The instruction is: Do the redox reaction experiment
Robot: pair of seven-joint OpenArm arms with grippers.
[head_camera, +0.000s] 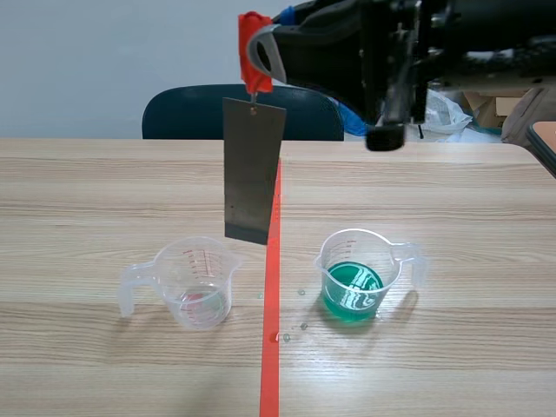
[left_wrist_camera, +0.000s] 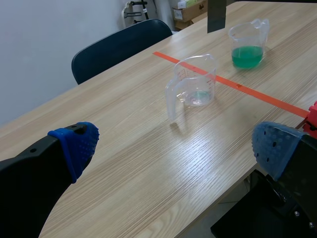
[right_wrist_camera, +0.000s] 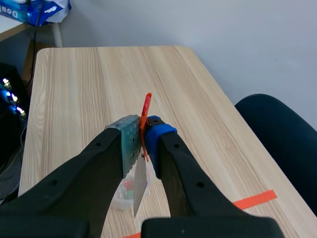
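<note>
Two clear plastic measuring cups are seen on the wood-grain worktop (head_camera: 104,191): a nearly empty cup (head_camera: 198,282) and a green-liquid cup (head_camera: 358,276), divided by an orange-red tape line. A flat, grey, rectangular metal plate (head_camera: 254,174) is suspended above that line, directly beneath the right claw (head_camera: 258,62), which is clamped on an orange-red clip (head_camera: 252,39) at the plate's top edge. The left claw (left_wrist_camera: 174,146) is spread wide, empty, by the worktop's edge, well apart from both cups.
</note>
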